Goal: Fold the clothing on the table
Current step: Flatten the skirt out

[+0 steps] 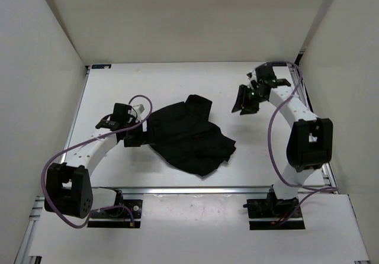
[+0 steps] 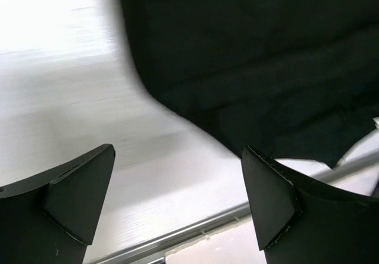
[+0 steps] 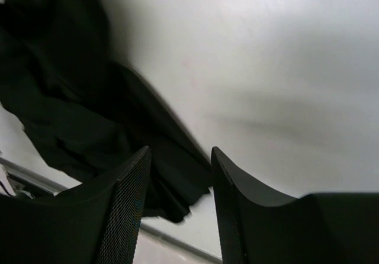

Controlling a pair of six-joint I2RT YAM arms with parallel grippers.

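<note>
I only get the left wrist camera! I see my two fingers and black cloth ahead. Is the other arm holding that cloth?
Observer: No. The right gripper is open and empty, off to the right of the clothing and apart from it.
Operator: Is the cloth all flat?
Observer: No. The top view shows it bunched in a rumpled heap near the middle of the table.
Operator: Which side of it am I on?
Observer: Your left gripper is at the heap's left edge, on the side away from the other arm.
</note>
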